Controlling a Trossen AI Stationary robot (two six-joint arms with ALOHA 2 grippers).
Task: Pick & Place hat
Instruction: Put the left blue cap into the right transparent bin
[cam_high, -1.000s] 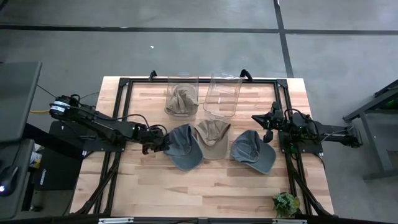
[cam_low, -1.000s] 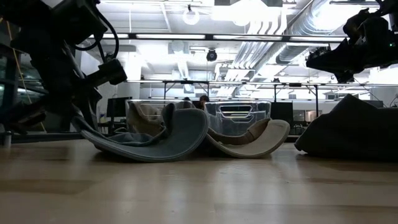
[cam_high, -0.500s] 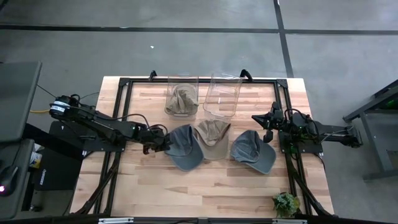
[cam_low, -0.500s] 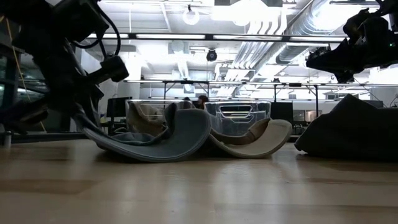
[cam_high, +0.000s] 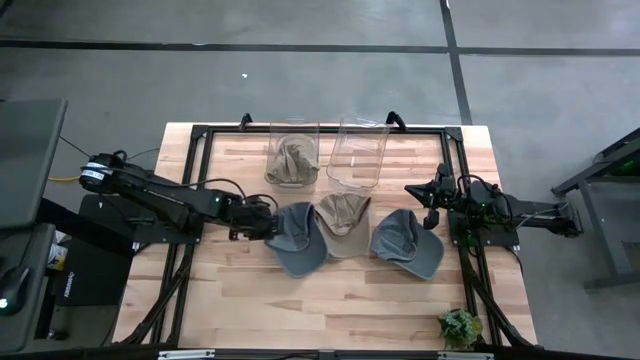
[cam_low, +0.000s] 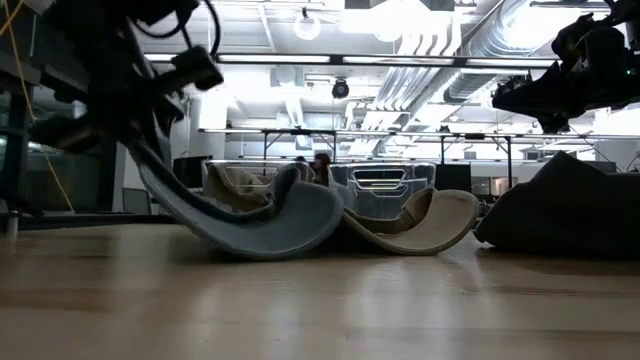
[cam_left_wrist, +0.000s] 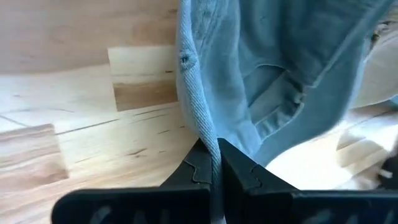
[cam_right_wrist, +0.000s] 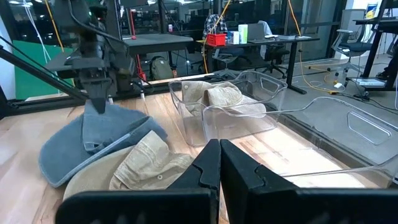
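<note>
Wooden planks make up the worktop (cam_high: 250, 300), where we see three caps in a row near the centre. Our left end effector (cam_high: 262, 222) is clamped on the crown fabric of the blue-grey cap (cam_high: 297, 236), at about 9 o'clock from the beige cap (cam_high: 342, 219), lifting that side off the wood. At 3 o'clock our right end effector (cam_high: 428, 200) hangs with fingers together beside the dark grey cap (cam_high: 408, 242). Toward 12 o'clock stand two clear bins (cam_high: 357, 153), the left one holding a tan cap (cam_high: 290, 160).
</note>
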